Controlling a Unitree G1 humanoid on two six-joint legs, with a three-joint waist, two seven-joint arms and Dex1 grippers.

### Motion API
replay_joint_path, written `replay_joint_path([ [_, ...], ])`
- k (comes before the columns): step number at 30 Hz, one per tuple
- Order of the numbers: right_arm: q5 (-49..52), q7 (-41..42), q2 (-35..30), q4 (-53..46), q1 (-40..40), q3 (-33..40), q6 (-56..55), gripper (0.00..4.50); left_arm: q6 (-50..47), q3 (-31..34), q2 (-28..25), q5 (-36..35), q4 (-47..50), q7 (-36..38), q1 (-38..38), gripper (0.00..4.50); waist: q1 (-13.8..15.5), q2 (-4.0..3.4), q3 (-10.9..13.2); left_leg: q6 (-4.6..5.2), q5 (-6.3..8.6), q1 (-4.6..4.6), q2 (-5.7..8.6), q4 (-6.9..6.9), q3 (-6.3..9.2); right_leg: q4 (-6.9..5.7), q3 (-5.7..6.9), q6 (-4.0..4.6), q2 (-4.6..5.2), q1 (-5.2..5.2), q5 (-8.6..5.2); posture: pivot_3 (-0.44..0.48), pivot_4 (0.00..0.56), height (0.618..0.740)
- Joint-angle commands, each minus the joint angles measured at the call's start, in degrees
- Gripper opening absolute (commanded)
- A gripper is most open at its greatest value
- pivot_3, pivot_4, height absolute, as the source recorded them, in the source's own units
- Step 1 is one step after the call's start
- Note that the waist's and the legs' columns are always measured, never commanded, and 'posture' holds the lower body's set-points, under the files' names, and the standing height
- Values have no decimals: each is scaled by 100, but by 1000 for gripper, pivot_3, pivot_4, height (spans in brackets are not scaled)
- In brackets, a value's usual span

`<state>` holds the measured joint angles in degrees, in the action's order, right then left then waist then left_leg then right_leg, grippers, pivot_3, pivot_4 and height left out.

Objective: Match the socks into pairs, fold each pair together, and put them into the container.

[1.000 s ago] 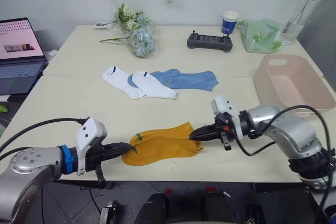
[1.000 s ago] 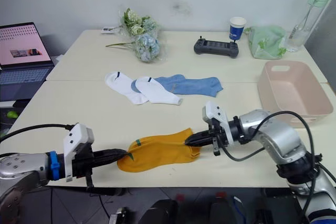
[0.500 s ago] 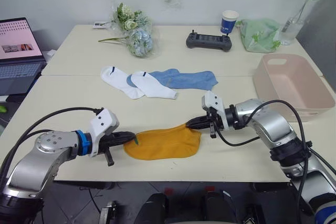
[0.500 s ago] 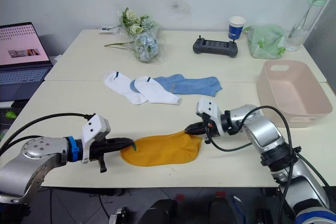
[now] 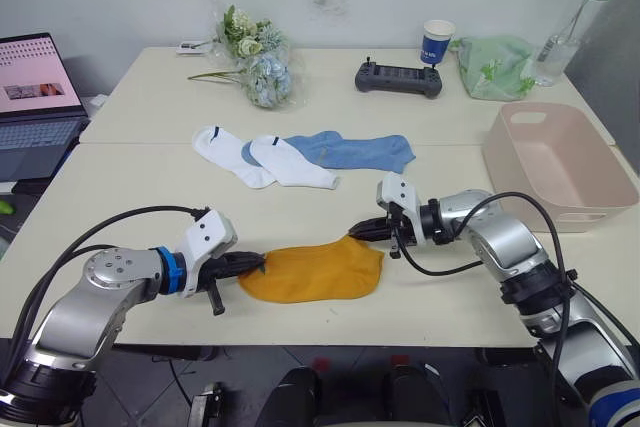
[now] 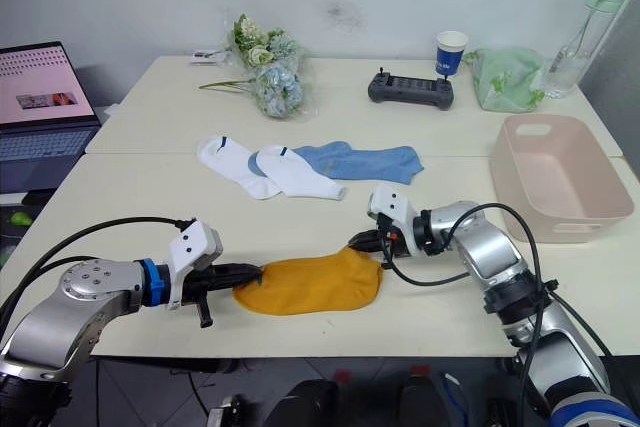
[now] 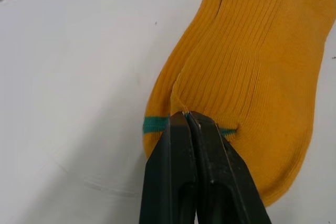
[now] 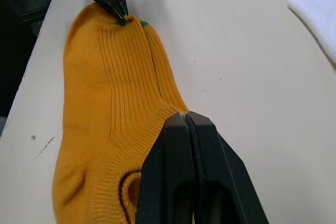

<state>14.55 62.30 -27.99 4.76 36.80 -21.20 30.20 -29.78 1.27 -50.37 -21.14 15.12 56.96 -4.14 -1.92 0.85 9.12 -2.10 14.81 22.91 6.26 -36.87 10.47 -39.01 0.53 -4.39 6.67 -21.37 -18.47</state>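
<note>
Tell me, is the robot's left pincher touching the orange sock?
Touching. In the left wrist view the left gripper is shut on the orange sock's toe end at its green stripe, the fabric puckered between the fingertips.

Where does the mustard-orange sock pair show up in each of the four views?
Left eye view: mustard-orange socks at the near table edge, between both grippers.
Right eye view: same spot, near edge.
Left wrist view: toe end with the green mark, left gripper shut on it.
Right wrist view: the pair lengthwise, right gripper shut on it.
Shared landmark: the green mark.
</note>
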Motion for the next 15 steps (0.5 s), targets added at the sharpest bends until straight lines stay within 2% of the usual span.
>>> replay_joint_path([
  [1,-40,-49,32,25,107,229,-182,0,95,-10,21,73,14,-13,-30,30,-1,0,0,0,0,0,0,0,0,0,1,0,0,-1,0,0,150,740],
  [11,-146,17,30,117,89,165,-249,0,91,-6,78,156,-7,-51,-67,30,-1,0,0,0,0,0,0,0,0,-1,1,0,0,0,0,0,150,740],
  [13,-147,-3,52,84,40,205,-227,0,125,2,111,180,-1,-88,-60,409,-1,0,0,0,0,0,0,0,1,-1,1,0,0,0,0,0,150,740],
  [15,-155,-64,72,64,32,275,-199,416,124,25,115,165,28,-75,-38,943,-1,0,0,0,0,0,0,0,0,-1,1,0,0,0,0,0,150,740],
])
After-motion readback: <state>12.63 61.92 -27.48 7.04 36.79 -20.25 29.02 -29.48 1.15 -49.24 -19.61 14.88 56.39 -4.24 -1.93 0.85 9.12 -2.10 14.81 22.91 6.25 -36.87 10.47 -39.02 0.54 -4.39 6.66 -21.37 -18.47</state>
